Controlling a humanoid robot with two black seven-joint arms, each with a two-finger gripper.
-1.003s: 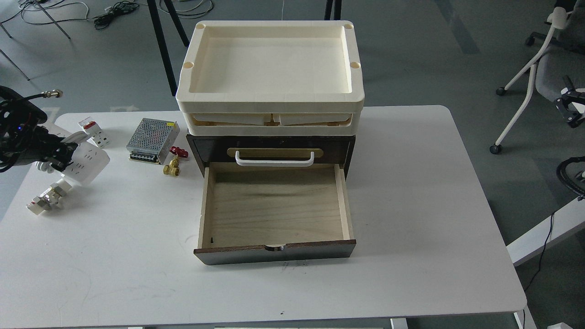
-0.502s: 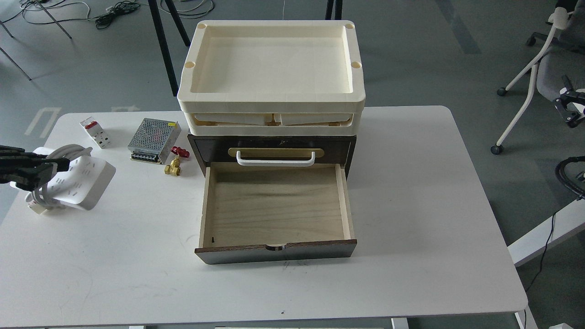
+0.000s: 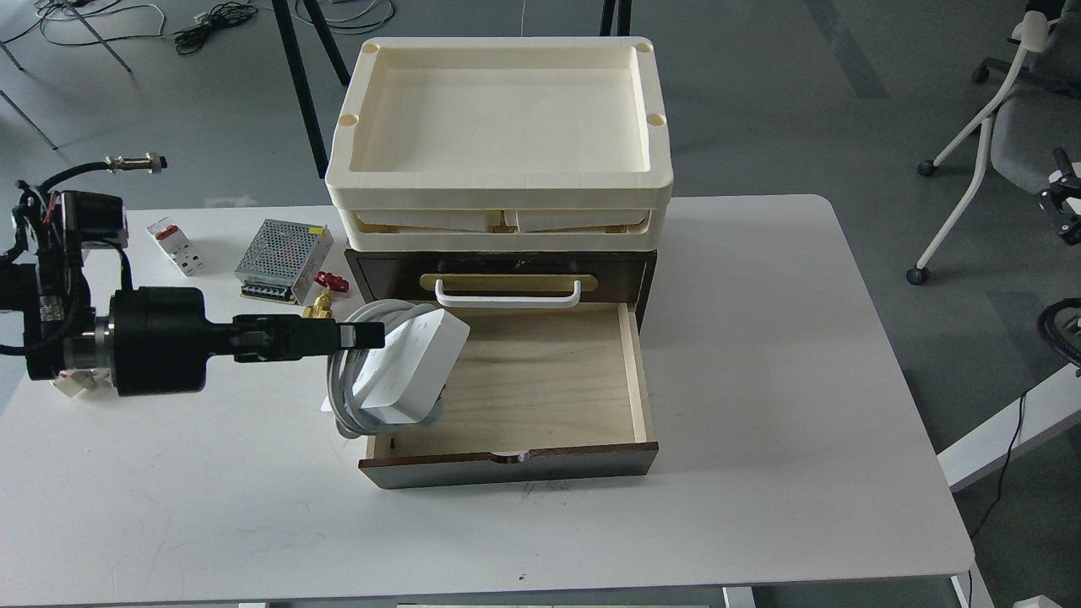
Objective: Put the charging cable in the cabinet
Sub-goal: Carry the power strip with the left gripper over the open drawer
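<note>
Risk: charging cable [image 3: 404, 371] hangs tilted at left-centre of frame, straddling the left wall of the open drawer [image 3: 524, 380] of the cabinet [image 3: 502, 274], its grey cord loops drooping outside that wall; released from here, I judge it would catch on the wall or tip onto the tabletop [image 3: 211, 507], and the loose cord could snag the drawer edge. Left claw [image 3: 363, 335] reaches in from the left, clamped on the upper edge of the strip and cord, fingers closed tight around it. Right claw not visible.
</note>
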